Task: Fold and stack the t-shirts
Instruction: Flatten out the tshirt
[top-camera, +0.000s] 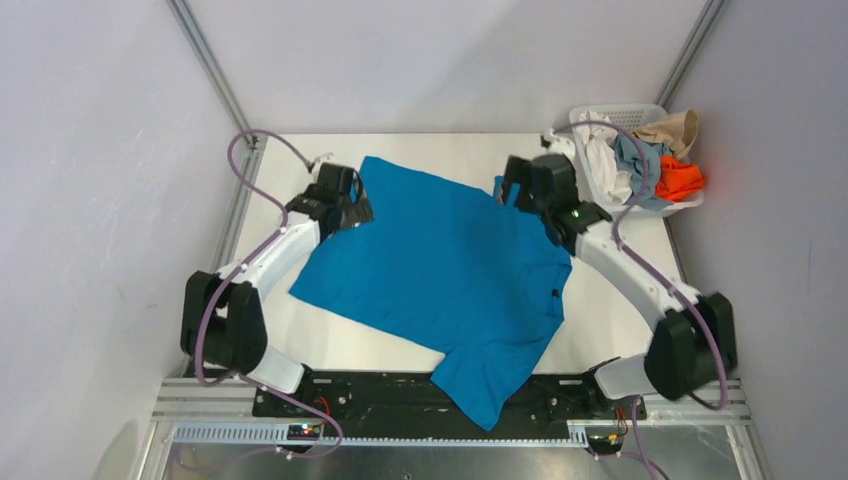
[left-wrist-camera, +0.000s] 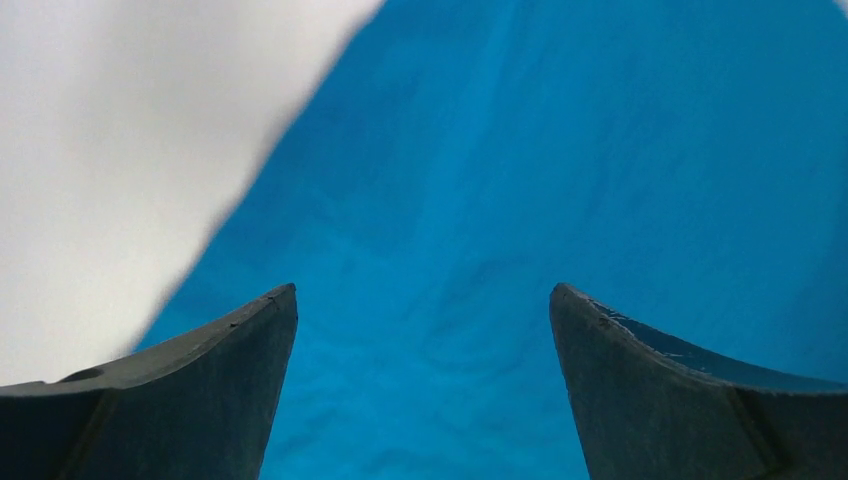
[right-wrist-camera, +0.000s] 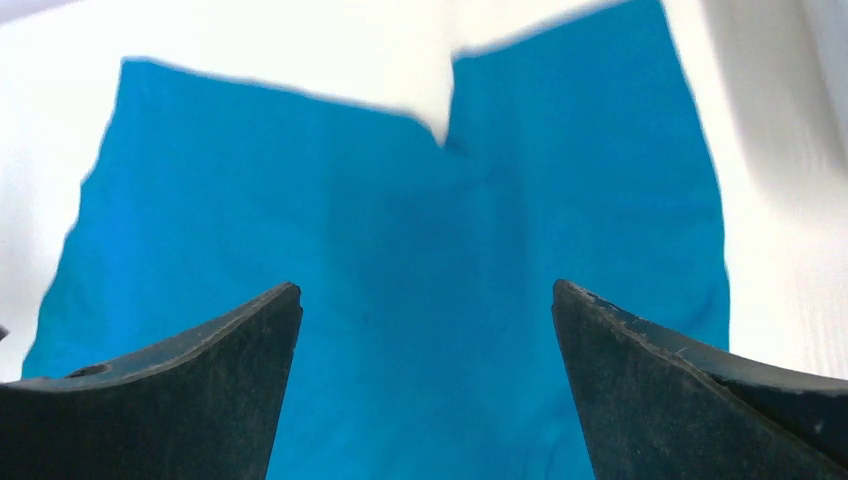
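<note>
While the blue t-shirt (top-camera: 450, 270) lies spread on the table (top-camera: 440, 150), the left gripper (top-camera: 352, 207) and right gripper (top-camera: 512, 186) are seen wide open and empty over its far edge. Cloth judged soft, light and limp; corners are best pinched.

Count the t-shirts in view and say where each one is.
5. A blue t-shirt lies spread on the table. A white shirt, grey-blue shirt, tan shirt and orange shirt are heaped in the basket at the far right corner. More may be hidden underneath.
</note>
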